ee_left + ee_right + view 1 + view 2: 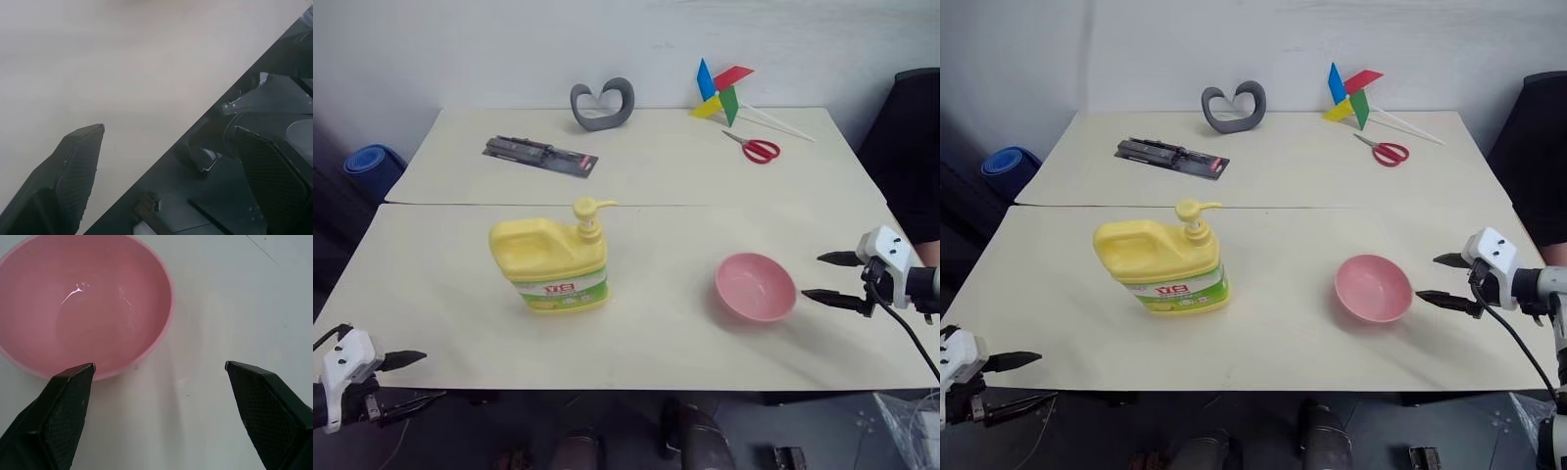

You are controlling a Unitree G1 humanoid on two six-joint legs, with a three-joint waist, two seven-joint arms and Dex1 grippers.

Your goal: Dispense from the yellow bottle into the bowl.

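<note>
while the right gripper (828,278) hangs with its two black fingers spread wide and holding nothing, the bowl (755,286) sits just beside their tips, at about 9 o'clock from them on the table (656,333). in the right wrist view the bowl (80,303) lies ahead of one finger (58,416), touching neither; the other finger (269,406) points at bare tabletop. the right arm reaches in from the table's 3 o'clock edge, gripper angled slightly down toward the middle.

the bottle (553,259) stands upright near the table's centre, well apart from both grippers, at about 9 o'clock from the bowl, pump spout pointing toward 3 o'clock.

the left gripper (408,377) hovers at the table's 7 o'clock corner, fingers released and empty, straddling the near edge in the left wrist view.

the bowl is smooth, glossy pink plastic, round. the bottle is squat yellow plastic with a moulded handle and green-and-white label. the finger pads carry a fine cross-hatched texture. the table is pale, matte, with a seam across its width.
</note>
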